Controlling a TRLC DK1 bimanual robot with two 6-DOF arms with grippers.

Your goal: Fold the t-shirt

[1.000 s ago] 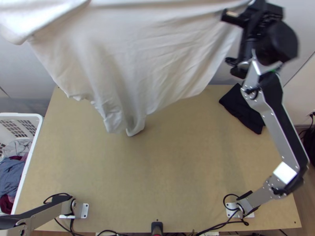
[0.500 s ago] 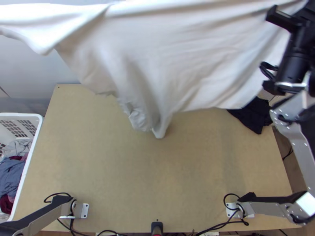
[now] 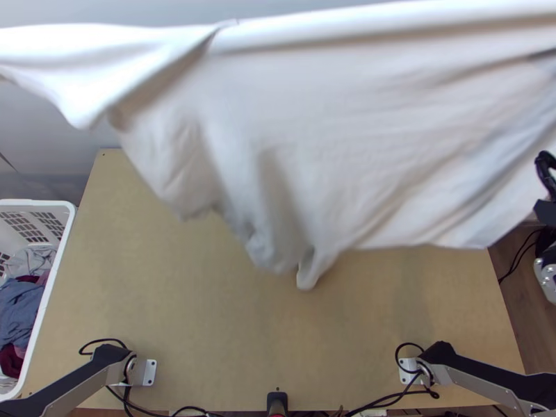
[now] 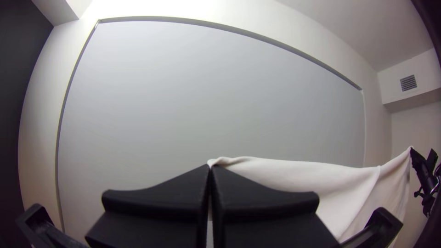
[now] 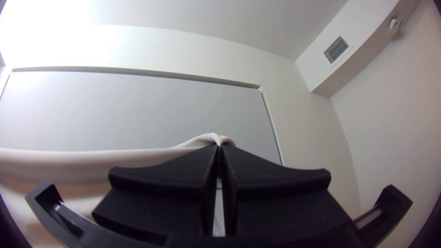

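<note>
White t-shirt (image 3: 389, 125), held up over the table in a wide, fairly taut sheet between two raised grippers. In the top view, a long, nearly straight upper edge from side to side; a smooth, bright flap folded over at the left; soft slanting creases at the right; a bunched, drooping lower end near the middle of the table. Blurred at that low tip, so perhaps just touching the wood, perhaps just above it.

In the left wrist view, a pinch of the cloth's upper edge between the closed fingers of the left gripper (image 4: 210, 166). In the right wrist view, a gathered bit of the same cloth clamped between the fingertips of the right gripper (image 5: 219, 146).

Beneath, a plain light wooden table (image 3: 174, 320), with black cables (image 3: 379, 402) along its near edge. Beside it at the left, a white slatted basket (image 3: 52, 203) of blue, grey and dark red clothes (image 3: 19, 306). Beyond, white walls, a large pale grey panel (image 4: 206, 92) and a small vent (image 5: 336, 49) high up.
</note>
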